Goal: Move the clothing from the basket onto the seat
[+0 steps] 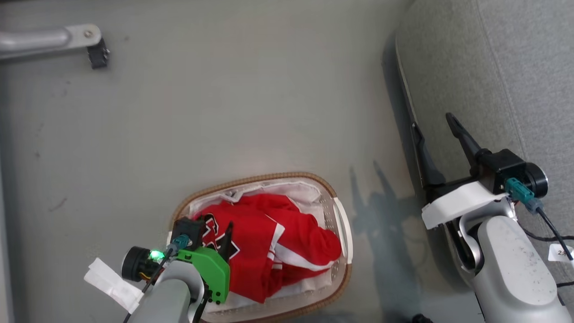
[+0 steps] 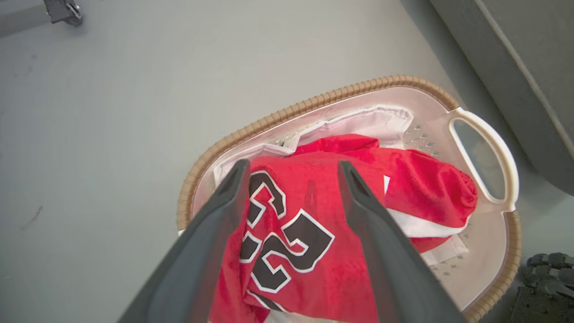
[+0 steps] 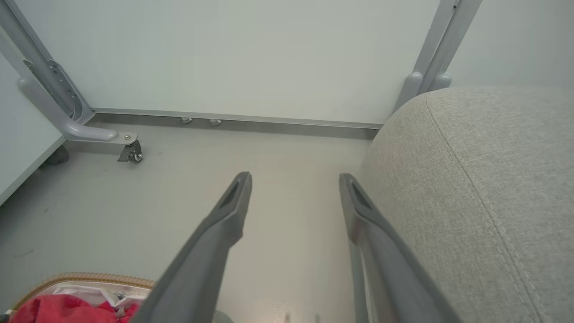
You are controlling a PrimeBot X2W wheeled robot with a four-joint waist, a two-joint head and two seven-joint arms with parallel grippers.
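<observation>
The red clothing (image 1: 269, 242) with black-and-white numbers lies heaped in the white basket (image 1: 278, 176) on the floor. My left gripper (image 1: 219, 231) hangs open just above the left part of the heap. In the left wrist view its fingers straddle the printed numbers on the clothing (image 2: 291, 251), with nothing held, inside the basket's brown rim (image 2: 314, 101). My right gripper (image 1: 432, 123) stands open and empty beside the front edge of the grey seat (image 1: 493, 67). In the right wrist view, that gripper (image 3: 294, 178) points over bare floor with the seat (image 3: 484, 179) at its right.
A grey metal frame leg with a caster (image 1: 96, 49) stands on the floor at the far left, also seen against the wall (image 3: 132, 152). Grey floor lies between basket and seat. A dark ridged part (image 2: 547, 278) sits near the basket's handle side.
</observation>
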